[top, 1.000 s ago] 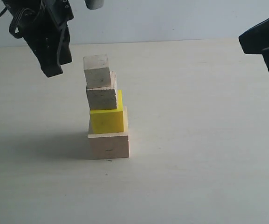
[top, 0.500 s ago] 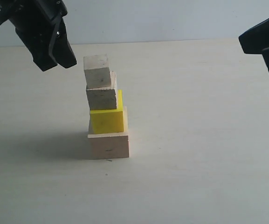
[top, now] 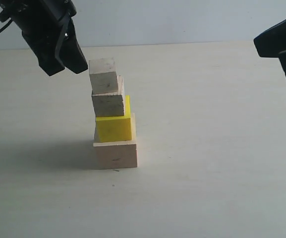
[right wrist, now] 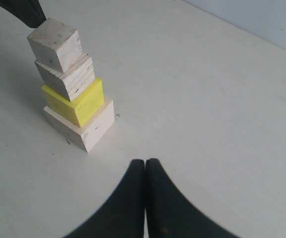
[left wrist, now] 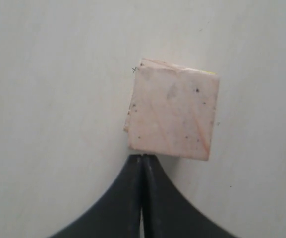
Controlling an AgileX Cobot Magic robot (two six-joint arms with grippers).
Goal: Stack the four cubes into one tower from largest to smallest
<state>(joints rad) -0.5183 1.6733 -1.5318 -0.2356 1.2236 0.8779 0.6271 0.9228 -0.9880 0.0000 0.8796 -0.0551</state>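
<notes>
— Four high, that tower [top: 114, 119]? Start from the left.

— On the left, the left fingers [left wrist: 128, 198] hang up high, pressed shut on nothing. Their tips are just beside the top cube [top: 103, 75], on its left. I cannot tell whether they touch it.

— And the tower itself?

— It stands on the pale worktop [top: 222, 148], a little left of the middle. The big cube [top: 116, 155] of pale wood is at the bottom. The yellow cube [top: 114, 129] is on it, the grained cube [top: 108, 105] on that, and the whitish top cube last. The edges do not line up: the upper two are turned a little and sit toward the left side.

— Upright?

— Yes, each cube lies flat on the one under it.

— The right side?

— The right fingers [right wrist: 162, 198] are closed too, one against the other, and empty. That arm hangs at the upper right edge of the exterior view, well apart from the tower.
</notes>
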